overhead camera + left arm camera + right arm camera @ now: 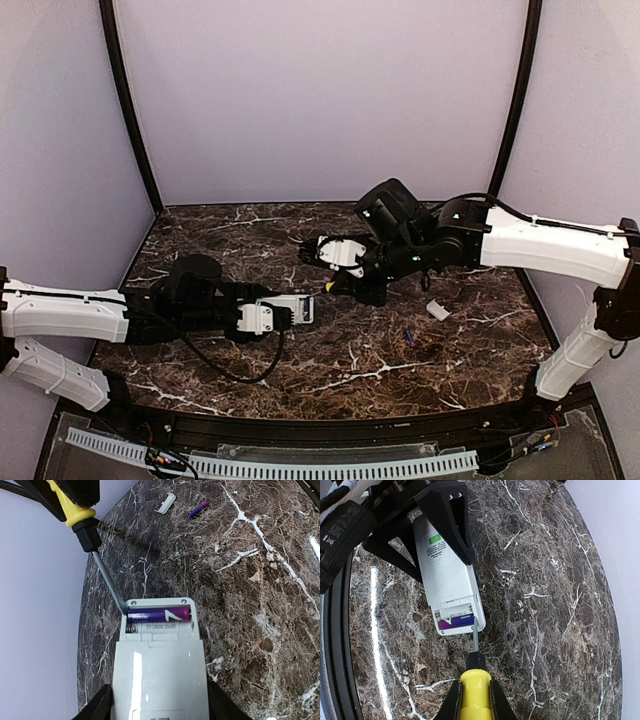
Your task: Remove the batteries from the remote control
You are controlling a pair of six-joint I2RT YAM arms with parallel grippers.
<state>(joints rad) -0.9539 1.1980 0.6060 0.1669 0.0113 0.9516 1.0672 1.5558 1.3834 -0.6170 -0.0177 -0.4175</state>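
Above the dark marble table (300, 370), the left gripper (283, 313) holds the white remote control (301, 308) tilted down, its free end pointing to the right. The right gripper (342, 284) is just beside this end and grips a screwdriver (329, 287), of which only a bit of yellow shows. One purple battery (409, 337) lies near a small white cover (438, 310), both well apart from the remote control.

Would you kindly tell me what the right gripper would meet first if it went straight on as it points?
Probably the remote control: the screwdriver it holds has its tip at the open compartment, beside the battery inside.
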